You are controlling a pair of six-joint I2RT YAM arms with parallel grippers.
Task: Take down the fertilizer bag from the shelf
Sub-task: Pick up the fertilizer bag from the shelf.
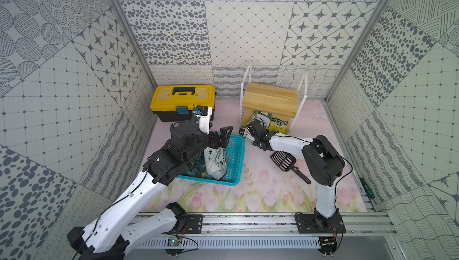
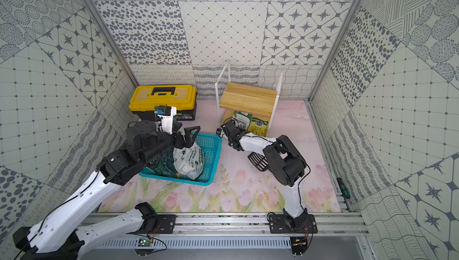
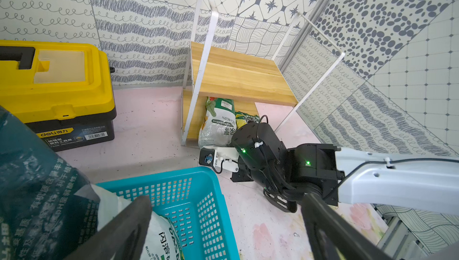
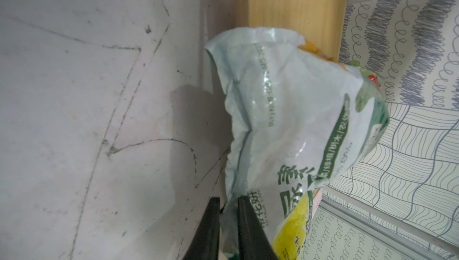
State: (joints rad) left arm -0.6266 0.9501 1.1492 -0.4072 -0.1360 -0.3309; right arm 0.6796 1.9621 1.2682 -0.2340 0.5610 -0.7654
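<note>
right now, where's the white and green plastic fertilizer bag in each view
a top view: white and green plastic fertilizer bag under the upper board of the light wooden shelf, just right of centre
a top view: same spot, near centre
left wrist: mid-picture, under that board
right wrist: fills the middle, right gripper pinching its edge
shared landmark: the shelf's wooden boards

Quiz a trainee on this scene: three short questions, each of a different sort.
1. True or false: the left gripper holds a bag.
2. The right gripper pinches the white-green bag on which tier of the shelf? A upper; B lower.
3. Fill in: the toolbox has a ___ lid.
Key: 1 false, it is open; 2 B; 3 yellow.
</note>
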